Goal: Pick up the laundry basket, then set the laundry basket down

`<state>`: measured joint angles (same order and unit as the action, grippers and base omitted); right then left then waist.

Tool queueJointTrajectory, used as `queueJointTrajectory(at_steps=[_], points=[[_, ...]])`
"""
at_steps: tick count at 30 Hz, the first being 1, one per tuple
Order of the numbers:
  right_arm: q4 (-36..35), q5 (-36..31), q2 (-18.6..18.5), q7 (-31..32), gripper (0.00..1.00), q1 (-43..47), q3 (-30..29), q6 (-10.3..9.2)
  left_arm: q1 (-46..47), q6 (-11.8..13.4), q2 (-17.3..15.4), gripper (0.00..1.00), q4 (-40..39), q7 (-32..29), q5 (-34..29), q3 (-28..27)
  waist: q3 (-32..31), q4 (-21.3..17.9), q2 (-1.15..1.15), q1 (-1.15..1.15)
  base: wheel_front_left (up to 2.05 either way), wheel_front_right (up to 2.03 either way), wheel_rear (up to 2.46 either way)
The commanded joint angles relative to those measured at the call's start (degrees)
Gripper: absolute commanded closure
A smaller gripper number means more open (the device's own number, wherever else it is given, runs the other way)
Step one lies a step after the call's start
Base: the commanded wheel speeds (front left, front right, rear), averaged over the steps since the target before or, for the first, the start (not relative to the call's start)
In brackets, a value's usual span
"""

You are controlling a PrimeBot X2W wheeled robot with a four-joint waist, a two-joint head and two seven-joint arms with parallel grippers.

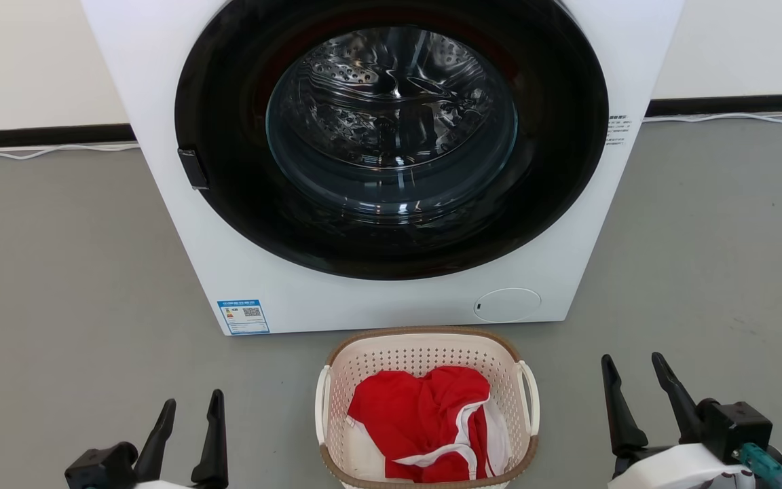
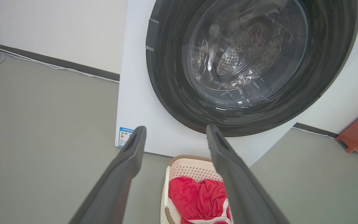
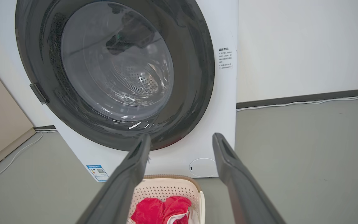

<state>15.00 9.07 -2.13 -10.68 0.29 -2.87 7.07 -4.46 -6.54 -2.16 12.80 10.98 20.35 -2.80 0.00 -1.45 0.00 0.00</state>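
1. Lowest in the head view sit the left gripper (image 1: 193, 397) and right gripper (image 1: 631, 356) — both with fingers parted, holding nothing.
2. Between them the laundry basket (image 1: 425, 356), red garment (image 1: 425, 414) inside, rests on the floor (image 1: 58, 305) just before the washer (image 1: 391, 302).
3. Nothing looks done yet — grasp, lift and set-down all remain.

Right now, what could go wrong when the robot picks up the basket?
The basket sits close in front of the washer, so a forward swing might bump it. Both the left gripper and right gripper are open and apart from its thin handles; a miss, or an uneven lift, could tip it and spill the red cloth.
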Motion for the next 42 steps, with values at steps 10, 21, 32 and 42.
queueJointTrajectory(at_steps=[10, 21, 32, 42], points=[[-0.8, -10.3, -0.7, -2.9, 0.0, -0.7, 1.6, 0.39, -0.4, 0.6, -0.7, 0.0, -2.1, 2.6, -8.4, -1.6, -0.1, -0.1, 0.0, 0.0, 0.0, 0.0, 0.0], [-0.7, -16.7, -0.8, -4.3, 0.0, -0.7, 1.6, 0.42, -0.9, 0.5, -0.7, 0.0, -2.4, 4.0, -13.9, -1.8, -0.1, -0.4, 0.0, 0.0, 0.0, 0.0, 0.0], [-0.7, -15.8, -0.8, -4.3, 0.0, -0.6, 1.1, 0.42, -0.7, 0.5, -0.7, 0.0, -2.4, 4.0, -13.6, -1.6, 1.0, -0.5, 0.0, 0.0, 0.0, 0.0, 0.0], [2.8, -16.1, -0.8, -4.3, 0.0, -6.0, -0.9, 0.42, 6.0, 0.2, -0.7, 0.0, -0.6, 4.0, -12.3, 1.2, 8.6, 0.5, 0.0, 0.0, 0.0, 0.0, 0.0]])
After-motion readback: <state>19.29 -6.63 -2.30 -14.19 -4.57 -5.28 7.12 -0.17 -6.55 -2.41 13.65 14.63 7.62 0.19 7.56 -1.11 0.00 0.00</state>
